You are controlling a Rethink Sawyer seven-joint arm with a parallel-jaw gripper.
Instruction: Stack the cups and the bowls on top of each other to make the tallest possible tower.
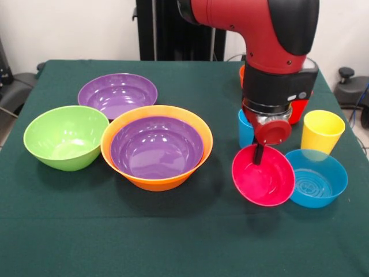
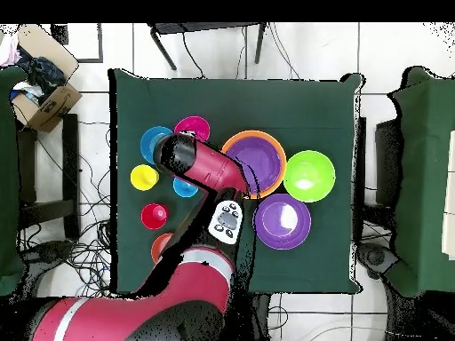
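fingers (image 1: 259, 153) appear closed on the far rim of the small pink-red bowl (image 1: 264, 176), which sits tilted beside the small blue bowl (image 1: 318, 178). the gripper (image 1: 259, 154) seems to be picking it up. next it likely needs lifting across to the large orange bowl (image 1: 156, 146) holding a purple bowl (image 1: 156, 146), the tower's start.

A purple bowl (image 1: 157, 148) sits inside the orange bowl (image 1: 115, 156), with lime green (image 1: 65, 137) and another purple (image 1: 117, 94) beside it. Right of it are pink-red (image 1: 263, 176) and blue (image 1: 317, 178) bowls and a yellow cup (image 1: 322, 131), all on the dark green desk (image 1: 173, 242).
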